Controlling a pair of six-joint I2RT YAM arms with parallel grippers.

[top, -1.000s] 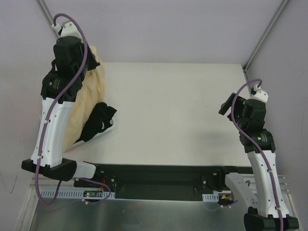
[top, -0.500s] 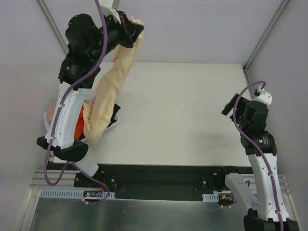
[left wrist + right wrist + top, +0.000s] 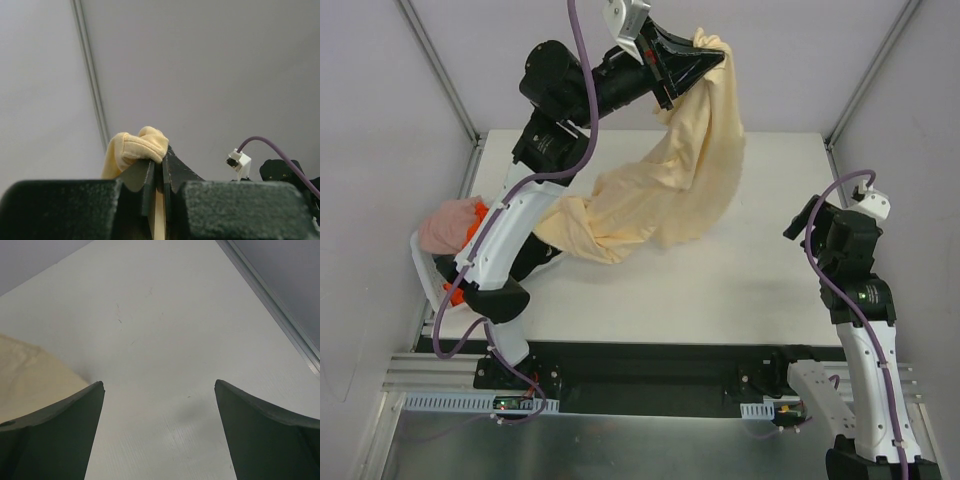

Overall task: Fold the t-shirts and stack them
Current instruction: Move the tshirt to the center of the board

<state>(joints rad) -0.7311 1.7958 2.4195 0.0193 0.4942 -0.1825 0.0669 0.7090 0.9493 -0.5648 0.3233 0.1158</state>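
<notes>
My left gripper (image 3: pixel 717 52) is raised high over the far edge of the table and is shut on a bunched corner of the pale yellow t-shirt (image 3: pixel 672 180). The cloth hangs from the jaws and trails down across the table to the left. In the left wrist view the left gripper (image 3: pixel 163 152) pinches the yellow t-shirt (image 3: pixel 136 146), which bulges above the fingertips. A pink t-shirt (image 3: pixel 448 224), an orange t-shirt (image 3: pixel 478 230) and a black t-shirt (image 3: pixel 532 262) lie heaped at the left. My right gripper (image 3: pixel 798 222) stands open over the right side, and in its own view the right gripper (image 3: pixel 159 384) holds nothing.
The white table (image 3: pixel 740 285) carries the shirts. A white basket (image 3: pixel 419 268) sits on its left end under the heap. Metal frame posts (image 3: pixel 868 80) rise at the far corners. An edge of the yellow t-shirt (image 3: pixel 25 372) shows at the left of the right wrist view.
The left arm has swung up and to the right, pulling the yellow shirt off the heap and spreading it over the table. The pink and orange shirts now show. The right arm barely moved.
</notes>
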